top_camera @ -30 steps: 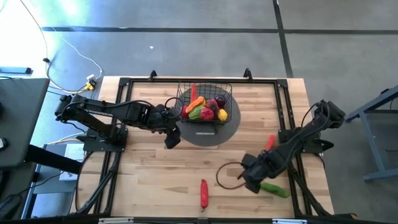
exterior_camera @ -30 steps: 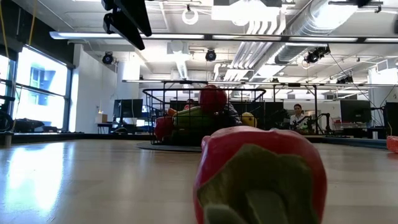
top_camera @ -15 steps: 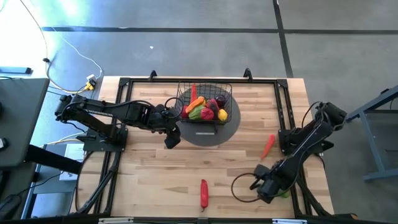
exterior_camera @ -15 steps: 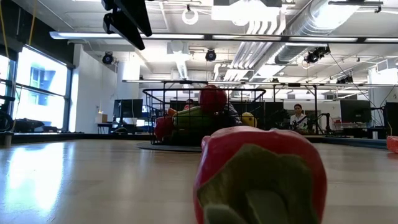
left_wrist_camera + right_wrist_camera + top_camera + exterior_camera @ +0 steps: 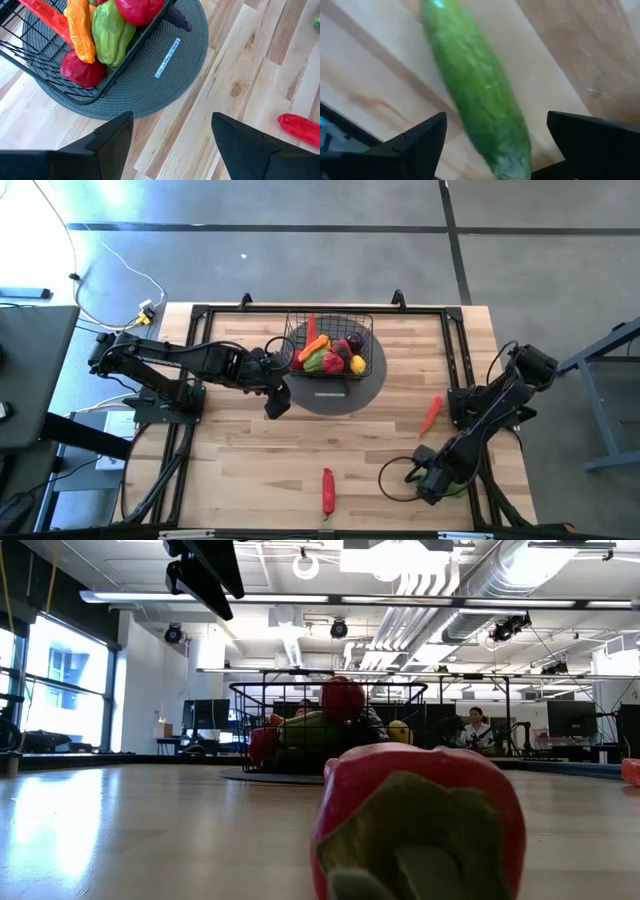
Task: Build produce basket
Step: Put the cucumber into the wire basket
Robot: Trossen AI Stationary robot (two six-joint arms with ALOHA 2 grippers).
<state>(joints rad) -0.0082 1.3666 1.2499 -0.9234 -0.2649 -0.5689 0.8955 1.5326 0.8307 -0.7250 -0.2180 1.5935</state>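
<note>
The black wire basket (image 5: pixel 330 348) stands on a round grey mat (image 5: pixel 335 392) at the far middle and holds several toy fruits and vegetables (image 5: pixel 107 35). A green cucumber (image 5: pixel 475 90) lies on the table near the right front. My right gripper (image 5: pixel 495 125) points down over it, open, with a finger on either side and not touching it. In the high view the right gripper (image 5: pixel 432 480) hides most of the cucumber. My left gripper (image 5: pixel 277 402) hangs open and still above the mat's left edge, its fingers (image 5: pixel 115 135) holding nothing.
A red pepper (image 5: pixel 327 490) lies near the front edge and fills the low view (image 5: pixel 420 820). An orange-red chili (image 5: pixel 430 415) lies right of the mat. A black frame rail (image 5: pixel 462 395) runs along the right side. A person (image 5: pixel 478 728) sits far behind the table.
My right gripper has moved toward the near right corner, come down and rolled, and now stands over the cucumber. This uncovered the orange-red chili. The produce has stayed where it was.
</note>
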